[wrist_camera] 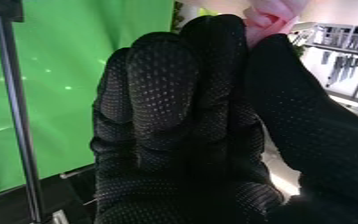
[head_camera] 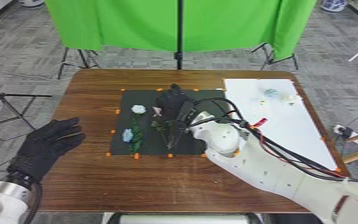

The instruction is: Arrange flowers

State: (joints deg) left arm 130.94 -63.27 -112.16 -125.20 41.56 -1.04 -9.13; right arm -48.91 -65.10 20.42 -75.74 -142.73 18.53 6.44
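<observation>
1. Petals of a pink flower [wrist_camera: 269,19] are showing between the thumb and fingertips of the right robot hand [head_camera: 174,100] in the right wrist view; thumb and fingers are closing on the bloom there.
2. That robot hand is pointing away from the robot over a black mat [head_camera: 122,148] in the head view, its long arm [head_camera: 282,172] reaching in from the right.
3. Just beside its left side, a pinkish bloom [head_camera: 157,111] is showing; whether it is the same flower, I cannot tell. Thin stems [head_camera: 169,140] are running below it over the mat.
4. A white flower [head_camera: 138,109] is lying on the left part of the mat, with a blue flower [head_camera: 128,135] nearer the robot and green leaves [head_camera: 136,140] beside it.
5. The left robot hand [head_camera: 53,140] is hovering by the desk's [head_camera: 91,185] left edge, fingers extended and holding nothing.
6. Small pale pieces [head_camera: 270,92] are resting on a white board [head_camera: 300,135] at right.
</observation>
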